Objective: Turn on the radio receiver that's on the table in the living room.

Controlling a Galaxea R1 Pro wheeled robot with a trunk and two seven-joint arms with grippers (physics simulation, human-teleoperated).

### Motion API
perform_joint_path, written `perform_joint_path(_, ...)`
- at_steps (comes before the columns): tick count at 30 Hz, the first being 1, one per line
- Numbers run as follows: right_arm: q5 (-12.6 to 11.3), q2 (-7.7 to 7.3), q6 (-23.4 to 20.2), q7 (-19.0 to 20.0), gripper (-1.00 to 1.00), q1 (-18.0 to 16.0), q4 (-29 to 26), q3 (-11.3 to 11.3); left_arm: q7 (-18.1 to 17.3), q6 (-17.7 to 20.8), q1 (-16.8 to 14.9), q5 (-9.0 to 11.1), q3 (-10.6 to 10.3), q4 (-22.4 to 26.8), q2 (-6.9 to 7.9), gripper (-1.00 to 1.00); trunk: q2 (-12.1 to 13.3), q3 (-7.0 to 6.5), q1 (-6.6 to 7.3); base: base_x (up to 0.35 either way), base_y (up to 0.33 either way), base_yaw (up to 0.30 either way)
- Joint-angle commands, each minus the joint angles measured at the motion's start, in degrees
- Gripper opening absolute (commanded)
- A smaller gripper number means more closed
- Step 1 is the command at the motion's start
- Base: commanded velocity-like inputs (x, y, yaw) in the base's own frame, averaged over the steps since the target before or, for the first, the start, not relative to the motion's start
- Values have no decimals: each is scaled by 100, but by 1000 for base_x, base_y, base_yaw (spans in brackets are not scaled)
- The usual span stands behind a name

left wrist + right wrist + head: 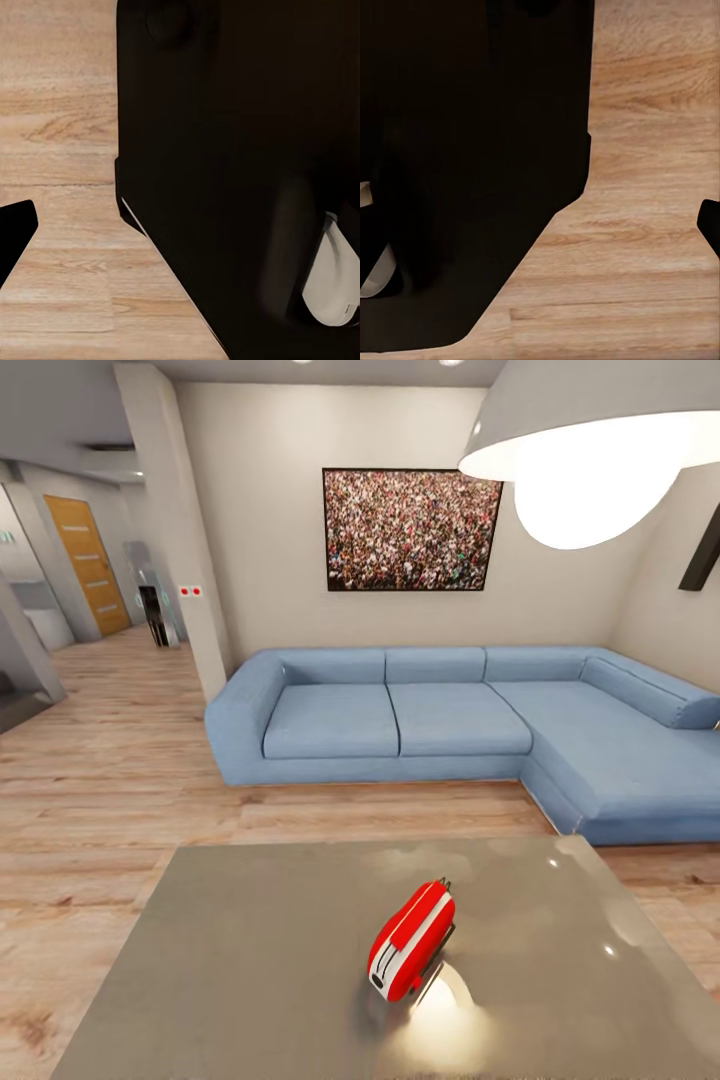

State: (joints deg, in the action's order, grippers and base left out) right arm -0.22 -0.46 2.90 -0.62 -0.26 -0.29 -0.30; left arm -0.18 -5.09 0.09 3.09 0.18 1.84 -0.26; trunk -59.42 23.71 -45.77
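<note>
A small red radio receiver (pixel 411 941) with a white-grey band down its side lies tipped on the glossy grey-beige table (pixel 230 960) in the living room, seen from the robot's head camera. The radio sits toward the right half of the tabletop, on the side of the table away from the sofa, with a bright lamp reflection (pixel 445 1000) on the surface just beside it. A thin dark part, possibly its wire handle, shows at the end of the radio pointing toward the sofa, though it is too small to tell for sure.

Beyond the table, across a strip of light wood floor (pixel 110 760), stands a blue L-shaped sofa (pixel 400 715), its long arm running out on the right past the table's corner. Above the sofa a framed crowd photo (pixel 410 530) hangs on the beige wall. A white dome pendant lamp (pixel 600 450) hangs above and to the right of the sofa. Left of the sofa a square pillar (pixel 175 530) bears two small red switches, and well beyond it a wooden door (pixel 90 565) closes the corridor.

Both wrist cameras look down at the wood floor past a large dark body of the robot (pixel 240 172), with a pale rounded part (pixel 334 281) beside it. Whether either gripper is spread or closed cannot be told from these pictures.
</note>
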Motion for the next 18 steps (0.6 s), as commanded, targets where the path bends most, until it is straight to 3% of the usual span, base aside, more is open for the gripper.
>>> perform_joint_path(1,-4,0,0,0,100,0,-1,-1,-2,0,0,0,2,0,0,100,0,2,0,0,0,0)
perform_joint_path(18,-45,16,-44,0,100,0,-1,-12,0,1,0,-1,7,0,-7,100,0,6,0,0,0,0)
